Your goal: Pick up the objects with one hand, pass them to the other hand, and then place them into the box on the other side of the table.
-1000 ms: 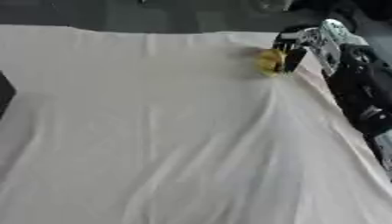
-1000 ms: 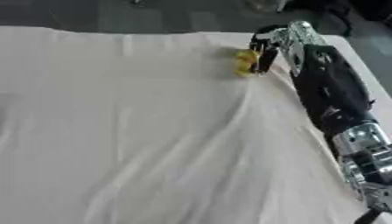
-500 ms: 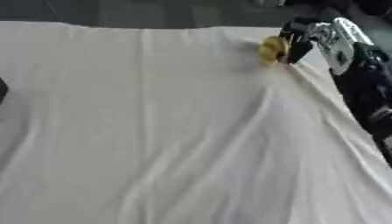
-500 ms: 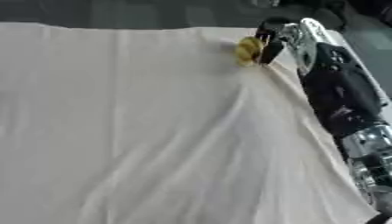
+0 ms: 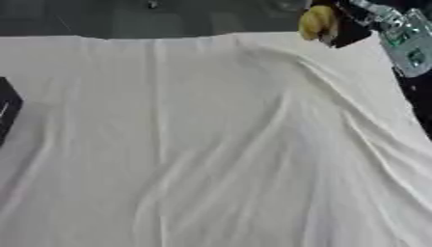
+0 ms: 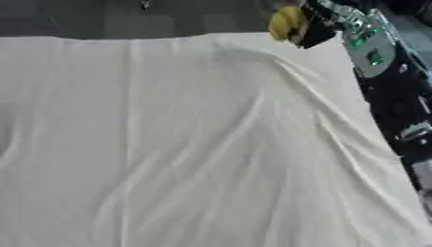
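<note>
A small yellow object [image 5: 317, 21] shows at the top right, above the far edge of the white cloth. My right hand [image 5: 347, 23] is shut on it, fingers curled round its right side, with the black and silver forearm [image 6: 371, 48] running down the right edge. The object looks raised off the cloth. My left hand shows in neither view. A dark box corner [image 5: 6, 110] pokes in at the left edge of the left eye view.
A wrinkled white cloth [image 5: 211, 144] covers the whole table, with folds running from the upper right toward the lower middle. Dark floor lies beyond the table's far edge [image 5: 152, 36].
My right hand has risen with the yellow object, from resting on the cloth's far right to above the far edge. The view itself has also shifted.
</note>
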